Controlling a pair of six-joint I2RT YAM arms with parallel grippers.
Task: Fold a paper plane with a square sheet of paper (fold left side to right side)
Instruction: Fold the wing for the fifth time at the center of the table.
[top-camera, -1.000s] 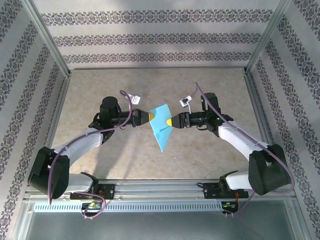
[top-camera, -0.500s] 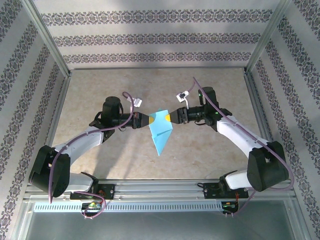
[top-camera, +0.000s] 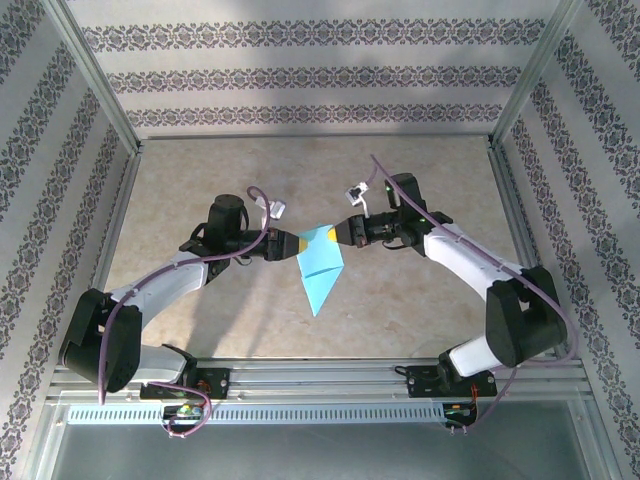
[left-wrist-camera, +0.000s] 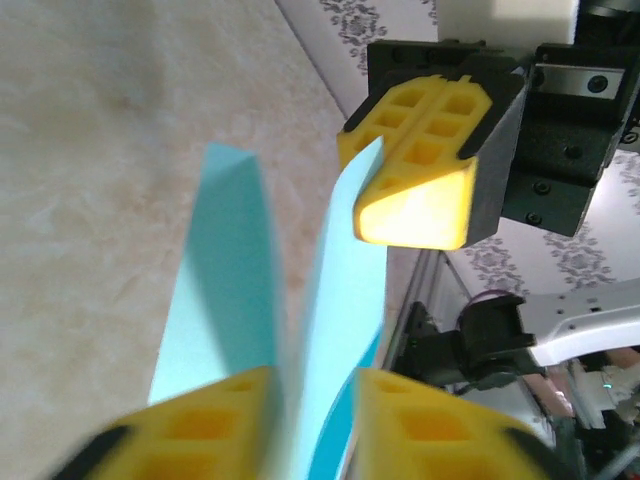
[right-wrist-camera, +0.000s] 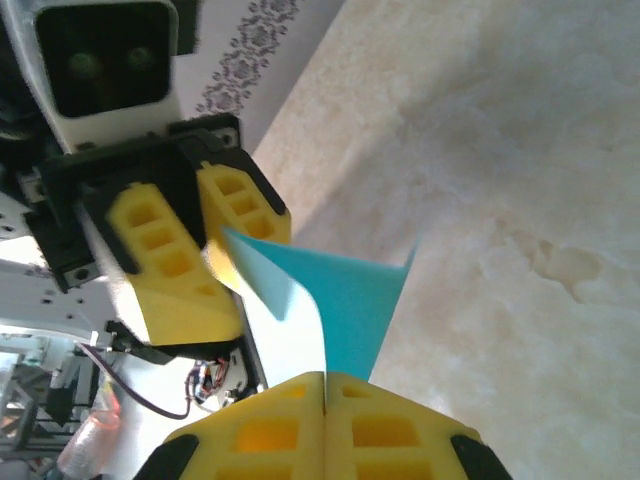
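Note:
The turquoise sheet of paper (top-camera: 320, 270), folded to a point that hangs toward the near edge, is held above the beige tabletop between both grippers. My right gripper (top-camera: 334, 236) is shut on its upper right edge; in the right wrist view the paper (right-wrist-camera: 365, 300) rises out of the seam of the closed gripper (right-wrist-camera: 325, 378). My left gripper (top-camera: 297, 246) is at the paper's left corner. In the left wrist view that gripper (left-wrist-camera: 312, 385) stands with its jaws apart, two layers of paper (left-wrist-camera: 225, 290) running loose through the gap. The right gripper (left-wrist-camera: 400, 170) faces it, pinching the far edge.
Patterned walls (top-camera: 320, 75) and aluminium posts (top-camera: 95, 80) close in the marble table (top-camera: 200, 180) on three sides. A slotted metal rail (top-camera: 320, 412) with both arm bases runs along the near edge. Cables loop off each wrist.
The right gripper has closed on the paper's right edge and swung slightly back. The left gripper's jaws have come apart around the left corner. The paper has shifted a little left.

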